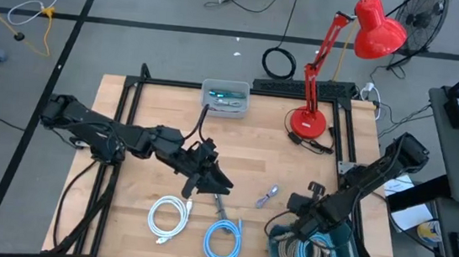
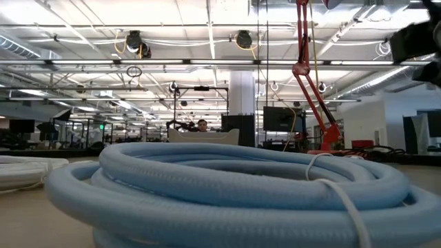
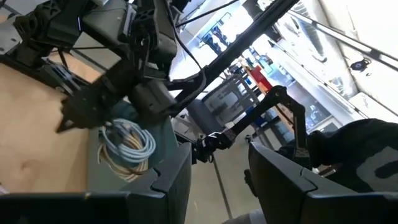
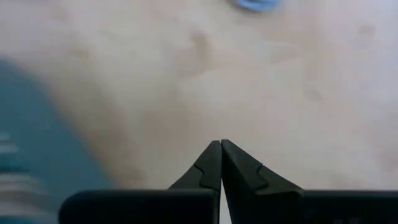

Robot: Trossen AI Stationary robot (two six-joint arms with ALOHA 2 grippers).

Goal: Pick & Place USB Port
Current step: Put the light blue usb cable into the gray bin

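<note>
Two arms were over the wooden table [image 1: 147, 112], and neither clearly had the task's thing in hand. The left gripper [image 1: 218, 180] hung near the table's centre with its jaws parted; in its own wrist view the gap between the dark fingers [image 3: 171, 183] showed nothing held. The right gripper [image 4: 221, 155] sat at about four o'clock from centre, fingers pinched fully together on nothing, just beside the teal bin [image 1: 278, 255] of coiled cables. A small metallic piece [image 1: 268, 196], probably the USB port, lay on bare wood at roughly three o'clock of the left gripper, between the two arms. At six o'clock of the left gripper lay the blue cable coil [image 1: 222, 237], with the white cable coil [image 1: 168, 219] at seven. The chief risk, as I judged it, was the left fingers nudging the small piece sideways on approach, or snagging the blue coil close by. The grey tray [image 1: 225, 99] at twelve o'clock looked a likely destination, though that was uncertain.
</note>
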